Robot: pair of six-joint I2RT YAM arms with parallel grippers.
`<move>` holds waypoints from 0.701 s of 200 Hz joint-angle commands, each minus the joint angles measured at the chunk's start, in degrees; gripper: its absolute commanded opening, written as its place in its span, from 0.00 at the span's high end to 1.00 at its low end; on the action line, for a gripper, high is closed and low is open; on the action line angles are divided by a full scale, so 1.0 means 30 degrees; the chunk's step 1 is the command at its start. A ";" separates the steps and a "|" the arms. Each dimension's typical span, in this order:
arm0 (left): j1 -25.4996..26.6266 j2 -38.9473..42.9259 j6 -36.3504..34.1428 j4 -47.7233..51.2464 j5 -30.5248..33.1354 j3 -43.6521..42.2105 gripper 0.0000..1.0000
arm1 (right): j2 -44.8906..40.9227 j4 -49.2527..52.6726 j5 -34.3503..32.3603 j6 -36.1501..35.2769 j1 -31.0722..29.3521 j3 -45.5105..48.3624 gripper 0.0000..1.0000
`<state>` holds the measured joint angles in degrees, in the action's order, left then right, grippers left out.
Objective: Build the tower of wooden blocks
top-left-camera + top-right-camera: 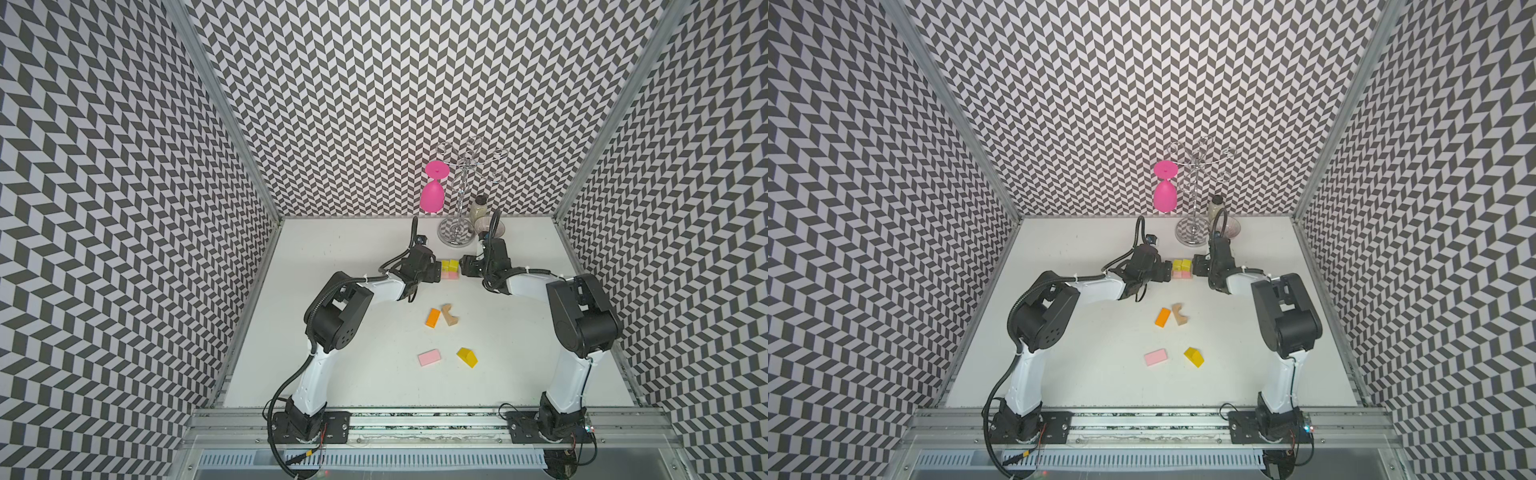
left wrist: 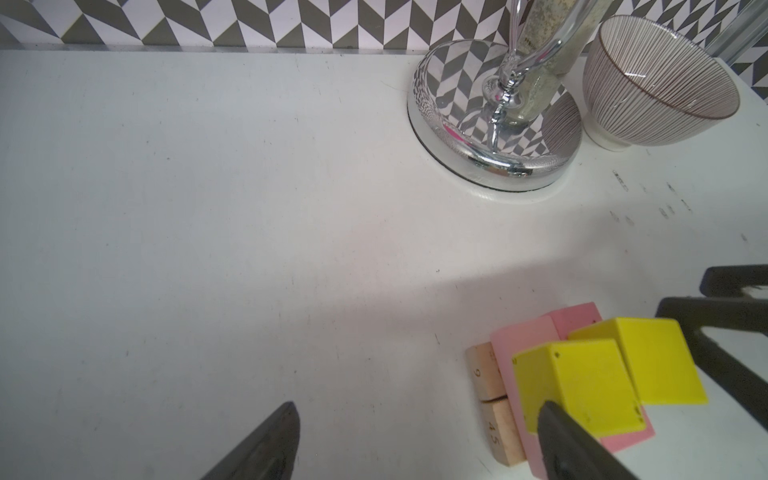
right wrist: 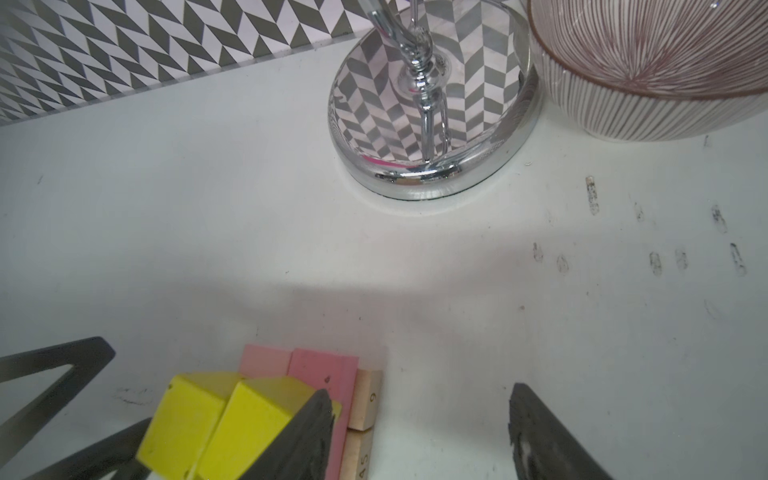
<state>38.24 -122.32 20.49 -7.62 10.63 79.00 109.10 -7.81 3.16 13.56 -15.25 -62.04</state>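
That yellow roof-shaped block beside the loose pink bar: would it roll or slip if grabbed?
The yellow roof-shaped block probably won't roll: every face that shows is flat. Its sloped faces might make a grip slip; the parallel ends look safer. Small and wooden, it is likely stiff and light.

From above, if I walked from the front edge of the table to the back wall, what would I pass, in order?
In a top view: pink bar → orange bar → tower → chrome stand → magenta goblet.
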 commanded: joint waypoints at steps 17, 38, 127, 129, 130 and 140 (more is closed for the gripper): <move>0.0179 -0.0183 0.0221 0.0166 0.0000 0.0531 0.10 | 0.0631 -0.0040 0.0349 -0.0390 -0.0162 -0.0951 0.34; 0.0203 -0.0081 0.0212 0.0166 0.0029 0.0489 0.10 | 0.0853 0.0082 0.0308 -0.0390 -0.0162 -0.1217 0.34; 0.0232 -0.0027 -0.0027 0.0210 0.0364 0.0495 0.10 | 0.0362 -0.0072 -0.0384 -0.0185 -0.0162 -0.0687 0.34; 0.0232 -0.0034 -0.0024 0.0221 0.0392 0.0500 0.10 | 0.0333 -0.0108 -0.0402 -0.0185 -0.0162 -0.0658 0.34; 0.0218 -0.0035 -0.0029 0.0223 0.0401 0.0516 0.10 | 0.0323 -0.0114 -0.0405 -0.0185 -0.0162 -0.0638 0.34; 0.0177 -0.0064 -0.0048 0.0308 0.0519 0.0586 0.10 | 0.0187 -0.0149 -0.0449 -0.0161 -0.0162 -0.0492 0.34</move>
<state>38.61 -122.32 20.43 -7.60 10.90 79.00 111.15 -6.11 3.14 13.10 -15.33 -64.73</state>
